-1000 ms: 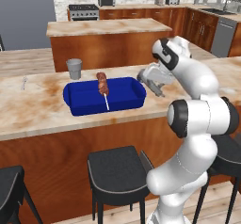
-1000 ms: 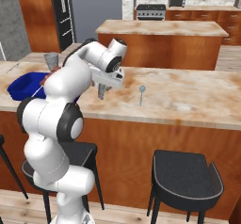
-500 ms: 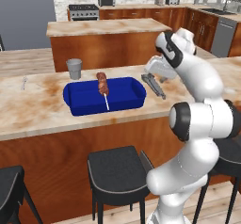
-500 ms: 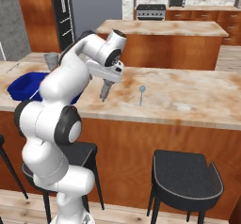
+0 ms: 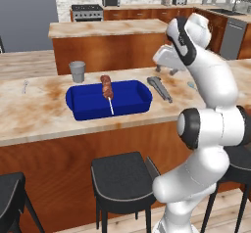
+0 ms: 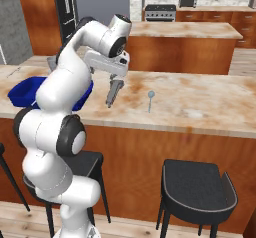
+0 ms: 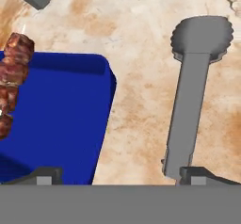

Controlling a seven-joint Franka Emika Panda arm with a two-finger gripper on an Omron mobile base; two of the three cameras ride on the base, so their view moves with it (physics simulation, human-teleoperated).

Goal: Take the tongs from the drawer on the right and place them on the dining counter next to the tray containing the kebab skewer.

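The dark grey tongs [image 5: 160, 88] lie flat on the marbled dining counter [image 5: 39, 117], just right of the royal-blue tray [image 5: 83, 104]. In the tray rests the kebab skewer [image 5: 106, 86], its meat at the far end. My gripper [image 5: 165, 71] hovers open above the tongs, touching nothing. The hand view looks down on the tongs [image 7: 193, 100], the tray's corner [image 7: 61, 124] and the skewer meat [image 7: 12, 77]; my gripper [image 7: 122, 173] has its fingers spread wide there. From the right I see the tongs [image 6: 114, 93] under the gripper [image 6: 116, 78]. The drawer is out of view.
A grey cup [image 5: 77, 71] stands behind the tray and a small silver fork [image 5: 25, 85] lies at the counter's far left. A small spoon-like utensil [image 6: 150, 100] lies right of the tongs. Black stools [image 5: 122, 171] stand below the counter; the island [image 5: 108, 29] is behind.
The gripper has let go of the tongs, which now lie on the counter beside the tray. The hand has lifted up and away from them.
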